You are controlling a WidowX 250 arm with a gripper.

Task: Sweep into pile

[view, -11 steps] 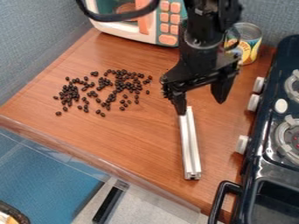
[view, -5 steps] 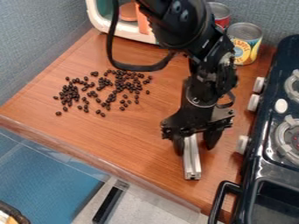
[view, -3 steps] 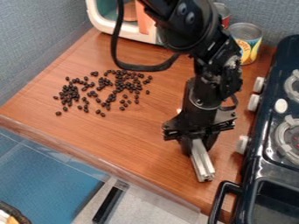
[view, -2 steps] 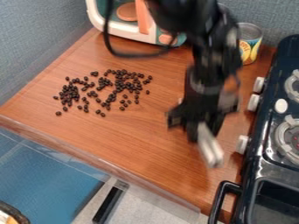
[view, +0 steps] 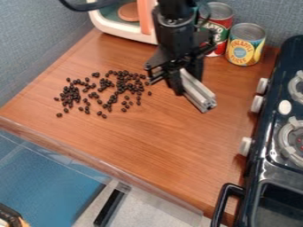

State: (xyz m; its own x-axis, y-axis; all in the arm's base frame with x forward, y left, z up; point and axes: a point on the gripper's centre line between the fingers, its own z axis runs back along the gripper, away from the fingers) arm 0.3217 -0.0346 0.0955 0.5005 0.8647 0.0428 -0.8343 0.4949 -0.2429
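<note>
The silver grooved metal bar is held in the black claw, closed to bar's width; sweeping seems prepared, lowering beside small black beans is required

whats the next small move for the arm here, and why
Probably ease the black two-finger gripper down so the silver grooved metal bar nears the brown wooden counter beside the small dark round beans. The bar is gripped and slanting, just right of the beans, which lie loosely scattered, so a sweep leftward could then gather them.
</note>
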